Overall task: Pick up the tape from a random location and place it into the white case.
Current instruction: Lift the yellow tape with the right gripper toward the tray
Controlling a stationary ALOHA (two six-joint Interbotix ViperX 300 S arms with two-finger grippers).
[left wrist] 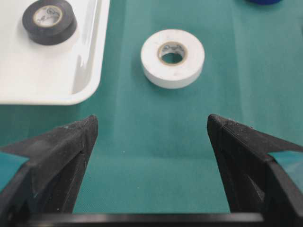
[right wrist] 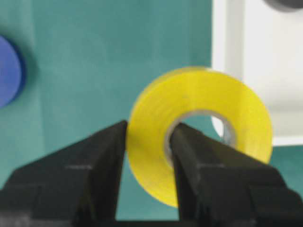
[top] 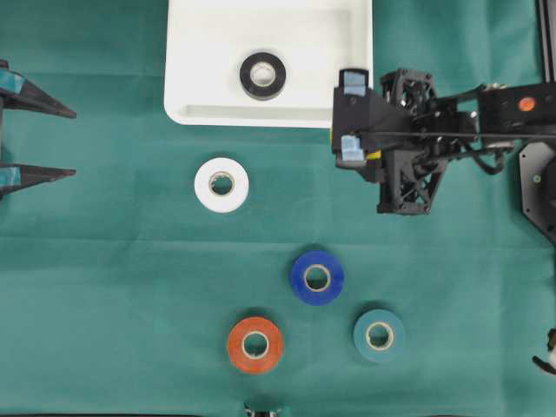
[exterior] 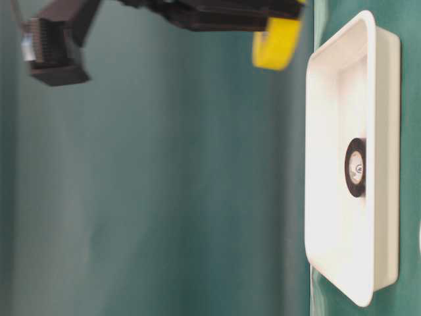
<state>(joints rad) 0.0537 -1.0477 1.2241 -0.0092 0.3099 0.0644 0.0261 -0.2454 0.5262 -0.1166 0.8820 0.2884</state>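
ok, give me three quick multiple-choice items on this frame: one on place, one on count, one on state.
1. Where is the black roll?
A. in the white case
B. on the cloth
C. in the left claw

2. How many rolls lie on the cloth?
A. two
B. four
C. six

3. What is the right claw doing?
A. open, empty
B. shut on the yellow roll
C. shut on the blue roll

Key: 1 A, the overhead shows it inside the rim. 2 B: white, blue, orange, teal. 3 B, the wrist view shows one finger through the roll's hole, one outside.
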